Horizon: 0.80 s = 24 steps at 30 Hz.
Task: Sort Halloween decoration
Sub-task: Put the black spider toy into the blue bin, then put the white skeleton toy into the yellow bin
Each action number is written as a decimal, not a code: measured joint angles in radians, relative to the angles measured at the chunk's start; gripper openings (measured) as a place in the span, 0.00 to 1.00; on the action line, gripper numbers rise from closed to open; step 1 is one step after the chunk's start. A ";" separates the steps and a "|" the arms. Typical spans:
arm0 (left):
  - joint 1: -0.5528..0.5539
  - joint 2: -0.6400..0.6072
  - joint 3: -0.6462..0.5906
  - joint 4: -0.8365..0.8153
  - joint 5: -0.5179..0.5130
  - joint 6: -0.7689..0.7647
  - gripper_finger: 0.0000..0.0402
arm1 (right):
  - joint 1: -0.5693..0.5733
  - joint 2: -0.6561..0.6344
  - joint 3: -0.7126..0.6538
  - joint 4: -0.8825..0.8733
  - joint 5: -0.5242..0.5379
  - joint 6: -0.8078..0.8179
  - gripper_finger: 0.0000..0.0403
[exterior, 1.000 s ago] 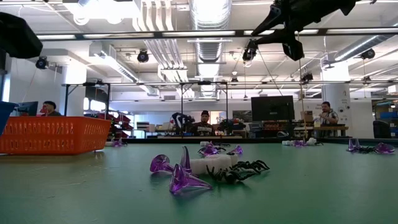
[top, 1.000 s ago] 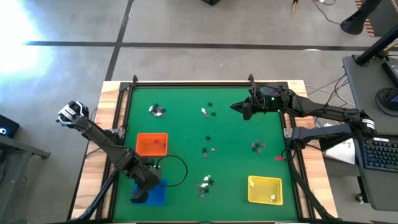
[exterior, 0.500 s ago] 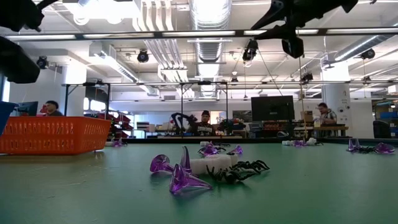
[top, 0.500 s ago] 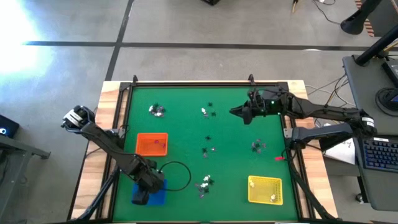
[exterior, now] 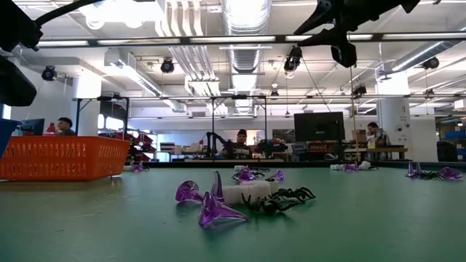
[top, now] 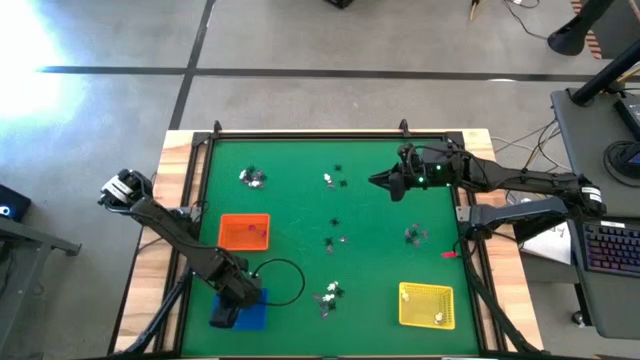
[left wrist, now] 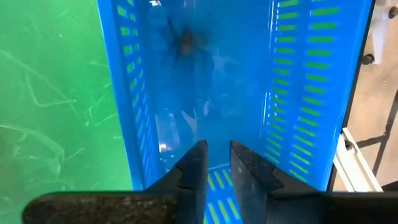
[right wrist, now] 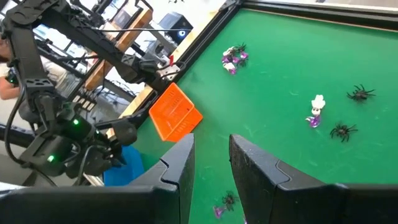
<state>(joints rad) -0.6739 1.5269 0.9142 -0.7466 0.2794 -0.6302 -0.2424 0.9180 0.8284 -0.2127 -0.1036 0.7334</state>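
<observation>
Sorting is partly done: most trinkets (top: pixel 331 293) lie scattered on the table (top: pixel 290 180). The left fingers (left wrist: pixel 217 171), parted narrowly and empty, hang over the blue tray (left wrist: pixel 249 74); only this wrist view shows a black spider (left wrist: pixel 185 42) inside, beyond them. The right fingers (right wrist: pixel 211 162), narrowly parted, hold nothing above the table.

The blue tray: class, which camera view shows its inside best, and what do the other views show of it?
The left wrist view: it looks straight into the blue tray, showing its slotted walls and a dark spider. The high view shows only a corner under the left arm. The right wrist view shows a small part. The low view gives barely an edge.
</observation>
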 joint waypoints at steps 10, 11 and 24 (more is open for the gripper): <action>0.000 -0.003 0.009 -0.067 -0.034 -0.045 0.22 | 0.000 0.000 0.000 -0.001 0.000 -0.011 0.23; 0.000 -0.004 0.016 -0.086 -0.050 -0.052 0.22 | 0.000 0.000 0.000 -0.002 0.000 -0.012 0.23; 0.002 -0.027 0.163 -0.367 -0.330 -0.056 0.22 | 0.000 0.000 0.000 -0.027 -0.002 -0.038 0.23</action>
<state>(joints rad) -0.6721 1.4996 1.0771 -1.1139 -0.0505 -0.6859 -0.2424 0.9179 0.8284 -0.2395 -0.1051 0.6954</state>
